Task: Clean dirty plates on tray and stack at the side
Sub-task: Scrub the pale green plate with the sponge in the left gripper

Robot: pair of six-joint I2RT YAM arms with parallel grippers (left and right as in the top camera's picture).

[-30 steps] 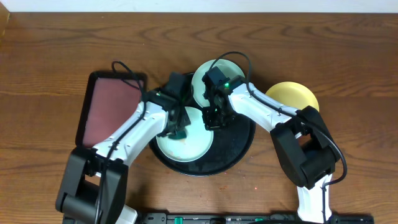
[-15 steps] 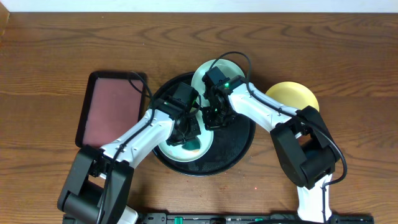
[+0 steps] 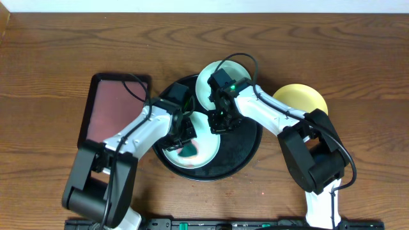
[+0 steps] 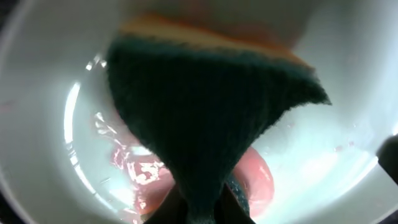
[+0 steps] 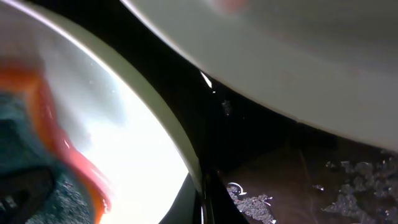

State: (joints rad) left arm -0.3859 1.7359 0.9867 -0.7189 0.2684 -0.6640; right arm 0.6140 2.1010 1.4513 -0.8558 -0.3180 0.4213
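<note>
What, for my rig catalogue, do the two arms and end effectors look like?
Left arm and right arm: white shells, black joints, thin black cables. Left end effector and right end effector: black. A green light shows on the right wrist.

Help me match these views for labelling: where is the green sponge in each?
Overhead: sponge on the front mint plate, just left of centre, in the left pincer.
Left wrist: sponge fills the middle, orange backing on top.
Right wrist: sponge blurred, lower-left corner.
Shared landmark: the mint plate beneath it.
</note>
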